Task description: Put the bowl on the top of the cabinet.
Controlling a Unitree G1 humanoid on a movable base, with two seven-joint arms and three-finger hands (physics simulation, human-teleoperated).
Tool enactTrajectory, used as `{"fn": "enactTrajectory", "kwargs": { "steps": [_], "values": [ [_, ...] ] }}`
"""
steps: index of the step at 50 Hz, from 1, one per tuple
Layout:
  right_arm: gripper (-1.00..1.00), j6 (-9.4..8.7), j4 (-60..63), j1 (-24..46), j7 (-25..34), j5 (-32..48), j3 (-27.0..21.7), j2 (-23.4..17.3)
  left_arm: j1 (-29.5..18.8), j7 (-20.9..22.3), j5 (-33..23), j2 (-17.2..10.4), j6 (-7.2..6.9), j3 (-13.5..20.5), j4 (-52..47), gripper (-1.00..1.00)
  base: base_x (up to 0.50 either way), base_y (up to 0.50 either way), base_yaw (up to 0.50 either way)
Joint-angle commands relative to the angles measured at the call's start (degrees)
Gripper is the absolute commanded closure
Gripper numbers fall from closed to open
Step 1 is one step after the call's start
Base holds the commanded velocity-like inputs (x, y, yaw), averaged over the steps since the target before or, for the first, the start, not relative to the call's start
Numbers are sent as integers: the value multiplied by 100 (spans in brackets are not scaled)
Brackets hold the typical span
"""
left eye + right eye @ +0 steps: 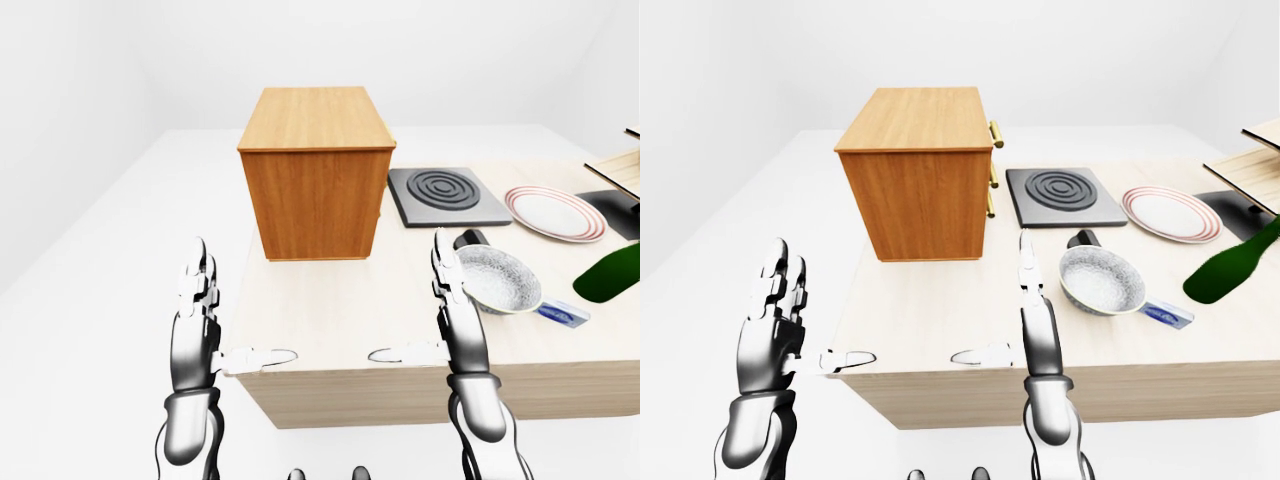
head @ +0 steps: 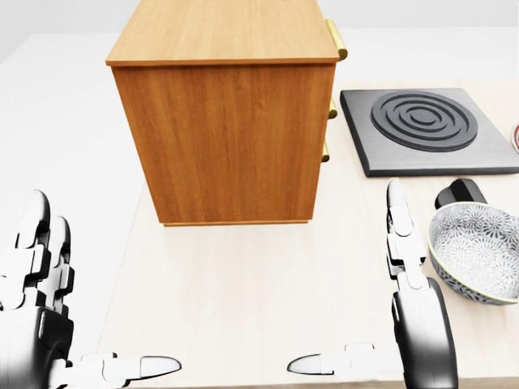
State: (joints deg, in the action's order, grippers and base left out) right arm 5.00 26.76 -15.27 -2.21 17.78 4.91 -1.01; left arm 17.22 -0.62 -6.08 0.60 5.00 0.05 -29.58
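Note:
The bowl (image 1: 1102,281) is white with a grey speckled pattern and stands on the light wooden table (image 1: 940,310), right of centre. The wooden cabinet (image 1: 317,165) stands on the table's top left part, its brass handles on its right side, its top bare. My right hand (image 1: 1025,300) is open, fingers up and thumb pointing left, just left of the bowl and not touching it. My left hand (image 1: 205,318) is open beside the table's left edge, thumb pointing right.
A black hob plate (image 1: 447,194) lies right of the cabinet. A red-rimmed white plate (image 1: 555,212), a dark green bottle (image 1: 1230,268), a small black object (image 2: 460,194) above the bowl and a blue item (image 1: 1167,316) are on the table's right part.

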Motion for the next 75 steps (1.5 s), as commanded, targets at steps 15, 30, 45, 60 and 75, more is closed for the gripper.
{"fn": "enactTrajectory", "kwargs": {
  "steps": [15, 30, 45, 60, 75],
  "values": [
    [-100, 0, -37, 31, 27, -58, -12, 2, -15, 13, 3, -4, 0, -11, 7, -100, 22, -1, 0],
    [-100, 0, -50, 28, 34, -60, -15, -1, 4, 27, -12, -14, 0, -49, 8, -100, 22, -1, 0],
    [-100, 0, -71, 34, 46, -67, -14, 0, -5, 29, -23, -14, 0, -58, 48, -100, 22, 0, 0],
    [-100, 0, 845, 348, 226, 787, -558, -78, -38, 7, -76, 0, 0, -72, 118, -100, 9, 0, 0],
    [-100, 0, 1057, 343, 847, 448, -1472, 56, -80, -68, -125, -16, 0, -63, 146, -100, 0, 0, 0]
  ]
}}
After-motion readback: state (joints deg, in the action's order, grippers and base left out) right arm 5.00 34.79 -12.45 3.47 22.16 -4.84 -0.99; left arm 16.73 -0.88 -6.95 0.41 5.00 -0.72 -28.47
